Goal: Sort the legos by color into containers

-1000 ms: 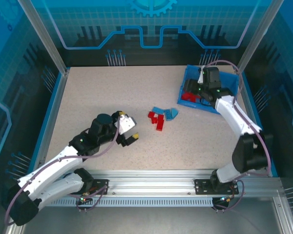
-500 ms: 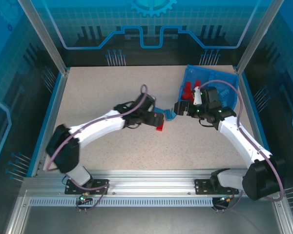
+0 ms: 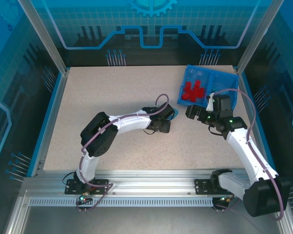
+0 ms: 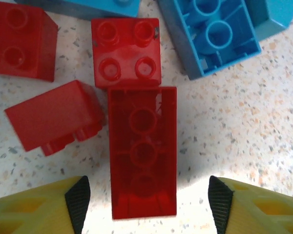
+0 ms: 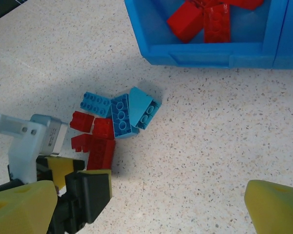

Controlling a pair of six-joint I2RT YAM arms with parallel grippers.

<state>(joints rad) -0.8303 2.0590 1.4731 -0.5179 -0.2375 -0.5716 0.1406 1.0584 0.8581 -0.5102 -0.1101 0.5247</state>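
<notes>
Our left fingers (image 4: 77, 202) are closing, flanking a long red brick (image 4: 143, 151) untouched; our right fingers (image 5: 271, 207) gape empty, the tray (image 5: 205, 48) at their twelve o'clock.

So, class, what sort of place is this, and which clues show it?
Probably a robotics lab cell: two white robot arms on an aluminium rail, a speckled table fenced by blue panels, red and blue plastic bricks for sorting.

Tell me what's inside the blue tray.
Red bricks lie piled in the left compartment of the tray. The right arm hides part of the right compartment; its contents are unclear.
</notes>
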